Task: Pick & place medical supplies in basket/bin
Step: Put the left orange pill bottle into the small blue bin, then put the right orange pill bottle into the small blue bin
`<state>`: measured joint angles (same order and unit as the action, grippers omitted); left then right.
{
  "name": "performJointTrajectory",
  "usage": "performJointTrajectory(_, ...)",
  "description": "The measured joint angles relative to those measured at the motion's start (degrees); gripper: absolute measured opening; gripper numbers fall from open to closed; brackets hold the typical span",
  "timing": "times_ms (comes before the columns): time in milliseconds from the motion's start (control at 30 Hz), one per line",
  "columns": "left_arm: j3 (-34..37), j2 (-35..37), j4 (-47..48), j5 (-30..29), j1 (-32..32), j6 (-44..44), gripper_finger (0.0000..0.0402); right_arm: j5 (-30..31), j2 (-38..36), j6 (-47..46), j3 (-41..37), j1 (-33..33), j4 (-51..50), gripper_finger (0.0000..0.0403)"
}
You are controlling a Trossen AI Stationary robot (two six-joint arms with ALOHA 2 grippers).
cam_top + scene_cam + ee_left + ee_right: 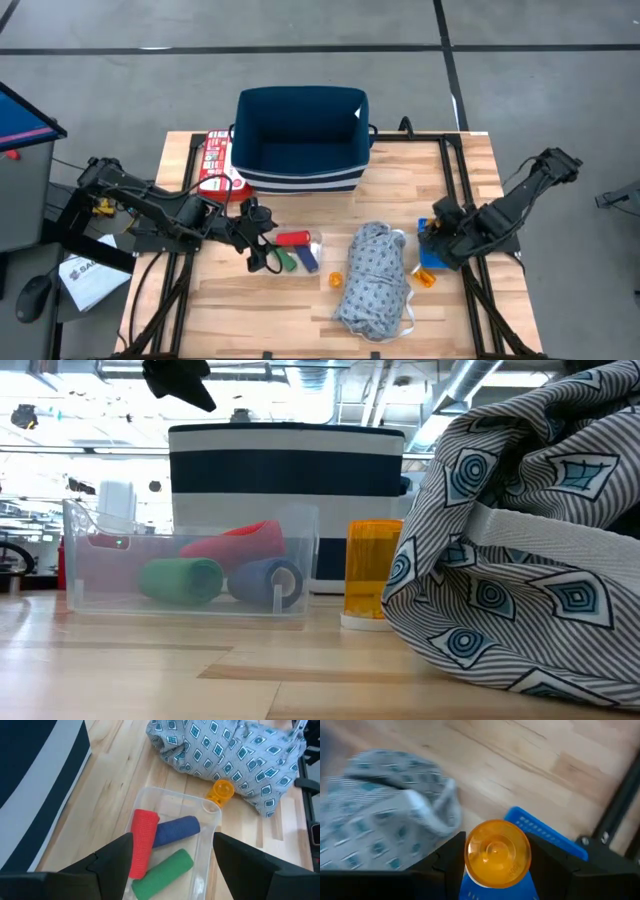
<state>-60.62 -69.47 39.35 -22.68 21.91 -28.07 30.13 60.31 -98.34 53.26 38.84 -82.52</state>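
Observation:
A clear tray (206, 820) holds a red cylinder (142, 840), a purple-blue cylinder (175, 830) and a green cylinder (162, 870), all lying on their sides. My left gripper (172, 857) (265, 255) hangs open above the tray's left end, touching nothing. The grey patterned garment (375, 275) lies heaped on the table, with an orange pill bottle (372, 575) standing upright at its left. My right gripper (497, 855) is shut on another orange pill bottle (497, 852) above the small blue bin (547, 835). The navy basket (300, 140) stands at the far edge. My right gripper pinches the orange pill bottle by its sides (470, 857), one finger on each side, coming from above. The bottle's round end faces the wrist camera. It sits over the blue bin; it is held up clear of the bin.
A red-and-white flat box (215, 165) lies left of the basket. An orange bit (426, 278) shows at the blue bin's near end. Dark frame rails (455, 150) run along the table's right side. Bare wood lies along the near edge, left of the garment.

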Motion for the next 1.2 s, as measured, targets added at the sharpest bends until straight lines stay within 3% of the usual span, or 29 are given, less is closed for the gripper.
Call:
performJointTrajectory(167, 0.00, 0.00, -0.10, -0.02, -0.01, -0.86, 0.0265, -0.09, -0.46, -9.58, -5.83, 1.53, 0.28, 0.0179)
performJointTrajectory(333, 0.00, 0.00, -1.40, -0.05, -0.31, -0.90, 0.0265, -0.13, -0.33, -13.48, -10.15, 1.55, 2.00, 0.0180)
performJointTrajectory(1200, 0.00, 0.00, -3.19, -1.77, -0.31, -0.88, 0.0266, -0.25, 2.78, -12.06, -9.99, 0.02, 2.61, 0.0229)
